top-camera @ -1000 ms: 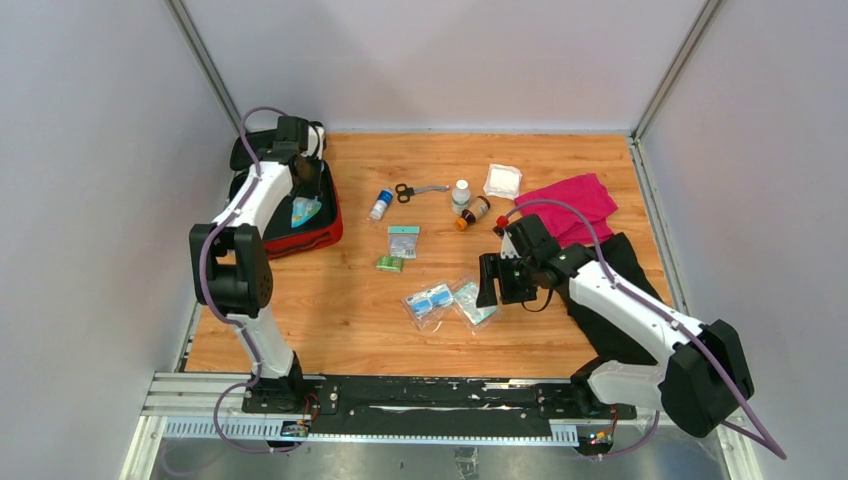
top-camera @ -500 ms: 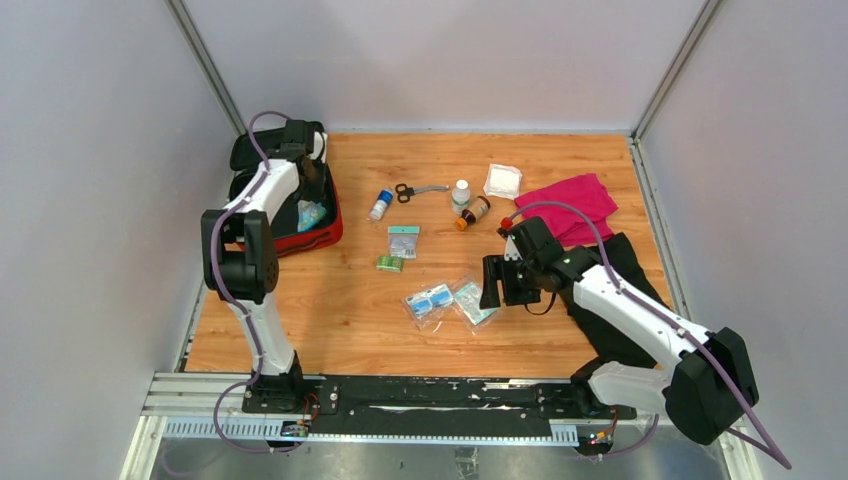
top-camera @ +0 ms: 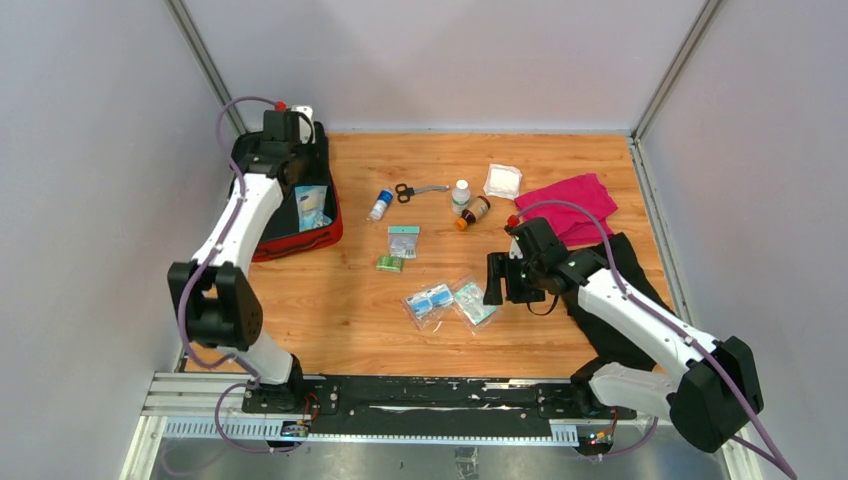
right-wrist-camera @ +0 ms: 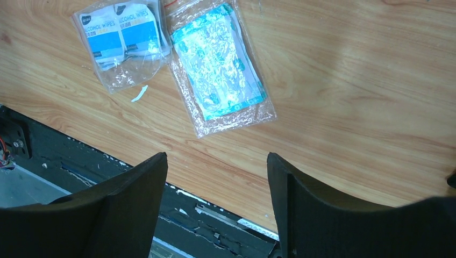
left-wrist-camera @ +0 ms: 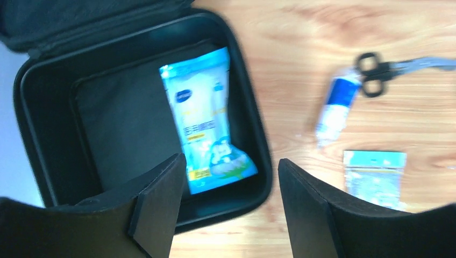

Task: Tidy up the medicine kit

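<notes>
We note the medicine kit open, a blue pouch lying inside. Left gripper hovers over it, fingers apart, empty. Right gripper likewise spread, near the bagged teal packets.

Left fingers have withdrawn, leaving the blue packet inside the medicine kit.

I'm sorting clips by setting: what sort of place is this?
Probably a robot test cell: grey panel walls enclose a wooden table, with left arm and right arm bolted to a rail.
</notes>
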{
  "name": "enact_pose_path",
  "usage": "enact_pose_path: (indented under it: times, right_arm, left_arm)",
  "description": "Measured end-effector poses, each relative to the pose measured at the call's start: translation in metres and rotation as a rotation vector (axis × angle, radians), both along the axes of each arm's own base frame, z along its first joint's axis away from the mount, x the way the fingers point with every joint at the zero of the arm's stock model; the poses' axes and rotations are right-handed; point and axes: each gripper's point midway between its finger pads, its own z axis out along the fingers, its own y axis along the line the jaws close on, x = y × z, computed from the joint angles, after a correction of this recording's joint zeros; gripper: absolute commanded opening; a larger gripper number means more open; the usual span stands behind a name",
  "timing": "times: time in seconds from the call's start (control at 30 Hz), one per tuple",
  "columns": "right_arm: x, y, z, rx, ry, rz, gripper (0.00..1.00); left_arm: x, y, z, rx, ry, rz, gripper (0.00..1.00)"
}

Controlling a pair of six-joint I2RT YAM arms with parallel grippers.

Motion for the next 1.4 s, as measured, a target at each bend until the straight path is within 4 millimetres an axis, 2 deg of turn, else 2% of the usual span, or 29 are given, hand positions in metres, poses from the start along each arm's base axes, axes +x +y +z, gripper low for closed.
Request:
enact_pose_path:
  times: [0.07,0.1,0.2,0.27,0.3,0.43,0.53,0.67,0.97,1.2,1.4]
  right_arm:
    - [0.001,-0.001,0.000,-0.004,-0.003,-0.009,0.73]
    - [0.002,-0.001,0.000,-0.005,-0.004,-0.013,0.73]
    - [0.002,-0.001,0.000,-0.002,-0.004,-0.020,0.73]
    - [0.003,0.000,0.001,0.002,-0.006,-0.020,0.73]
    - [0.003,0.000,0.001,0.003,-0.006,-0.020,0.73]
    - [0.001,0.001,-0.003,0.008,-0.001,-0.019,0.73]
    - [-0.001,0.001,-0.005,0.011,0.008,-0.015,0.73]
    - [-0.003,0.001,-0.005,0.019,0.010,-0.010,0.73]
    - [-0.006,0.001,-0.006,0.026,0.010,-0.006,0.73]
    - [-0.007,0.001,-0.006,0.028,0.012,-0.004,0.72]
    - [-0.007,0.001,-0.006,0.029,0.011,-0.004,0.72]
  left_arm:
    - [-0.008,-0.017,0.020,-0.027,-0.064,-0.038,0.74]
    - [-0.014,-0.031,0.031,-0.054,-0.108,-0.074,0.75]
    - [-0.020,-0.070,0.036,-0.089,-0.133,-0.182,0.77]
    - [-0.017,-0.096,0.029,-0.114,-0.123,-0.262,0.78]
    - [-0.015,-0.099,0.026,-0.116,-0.117,-0.273,0.78]
    - [0.004,-0.123,-0.016,-0.113,-0.020,-0.347,0.84]
    - [0.015,-0.130,-0.050,-0.095,0.054,-0.364,0.86]
    - [0.023,-0.133,-0.081,-0.071,0.118,-0.378,0.87]
    - [0.036,-0.136,-0.115,-0.057,0.180,-0.388,0.84]
    - [0.032,-0.139,-0.150,-0.038,0.257,-0.387,0.72]
    - [0.031,-0.139,-0.159,-0.024,0.277,-0.378,0.55]
